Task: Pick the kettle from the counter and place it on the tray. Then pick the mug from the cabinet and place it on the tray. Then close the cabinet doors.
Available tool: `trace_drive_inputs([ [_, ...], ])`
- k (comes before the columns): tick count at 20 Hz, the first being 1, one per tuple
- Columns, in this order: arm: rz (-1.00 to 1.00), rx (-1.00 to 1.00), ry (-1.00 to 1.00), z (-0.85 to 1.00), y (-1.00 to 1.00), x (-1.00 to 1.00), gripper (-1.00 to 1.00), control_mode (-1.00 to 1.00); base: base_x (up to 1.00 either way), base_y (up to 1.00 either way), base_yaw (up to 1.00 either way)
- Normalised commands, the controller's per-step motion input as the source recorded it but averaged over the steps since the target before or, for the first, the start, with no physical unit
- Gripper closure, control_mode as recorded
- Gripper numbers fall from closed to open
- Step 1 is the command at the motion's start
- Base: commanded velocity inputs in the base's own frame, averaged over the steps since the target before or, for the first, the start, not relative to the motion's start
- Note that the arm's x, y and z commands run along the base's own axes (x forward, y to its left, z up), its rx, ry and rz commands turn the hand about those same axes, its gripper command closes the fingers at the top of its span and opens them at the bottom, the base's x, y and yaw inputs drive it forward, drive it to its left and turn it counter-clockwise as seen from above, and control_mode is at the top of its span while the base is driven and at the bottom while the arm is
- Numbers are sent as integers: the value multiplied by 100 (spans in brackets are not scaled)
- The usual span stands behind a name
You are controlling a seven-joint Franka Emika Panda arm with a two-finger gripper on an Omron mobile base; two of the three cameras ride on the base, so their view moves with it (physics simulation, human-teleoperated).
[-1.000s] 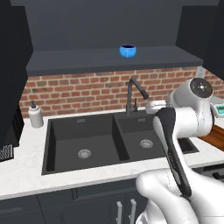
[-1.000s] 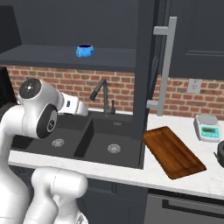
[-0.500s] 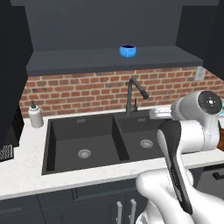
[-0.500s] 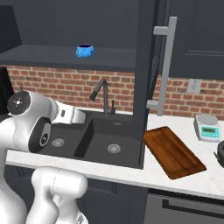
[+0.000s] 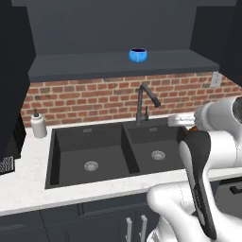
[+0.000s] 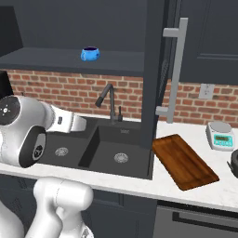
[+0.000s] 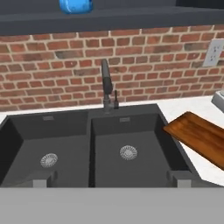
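A: Although the kettle sits at the far right of the counter, the right base view's edge cuts it down to a dark curved sliver, so its handle, lid and spout can't be made out.

B: And the gripper?

A: In the hand view, 2 grey fingertips poke up at the bottom, spread far apart with nothing between them. Wide open, empty, looking across the sink. Most of each finger is hidden by the grey gripper body.

B: Where's the tray?

A: Flat on the counter just right of the sink, bare on top. In the hand view its far end runs off the right side. In the right base view the edge of the open cabinet door meets its far left end.

B: The mug?

A: On the cabinet shelf, above the faucet. The hand view crops its top; in the left base view it's whole, upright, dark inside.

B: Anything else hard to read?

A: A small white scale sits beyond the tray near the wall, its display too small to read. A white pump bottle stands left of the sink. The arm blocks the counter right of the sink in the left base view.
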Motion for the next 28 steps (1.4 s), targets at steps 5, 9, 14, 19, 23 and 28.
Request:
trace_drive_inputs([
  [5, -14, 0, -13, -7, -28, -19, -100, -100, 0, 0, 0],
  [9, -46, -15, -18, -32, -18, -7, -100, -100, 0, 0, 0],
  [14, -55, -5, -16, -23, -18, 1, -100, -100, 0, 0, 0],
  [19, -49, -5, -5, -27, -16, 18, -100, -100, 0, 0, 0],
  [23, -31, -2, -6, -33, -39, 24, -100, -100, 0, 0, 0],
  [28, -14, 0, -8, -29, -50, 11, -100, -100, 0, 0, 0],
])
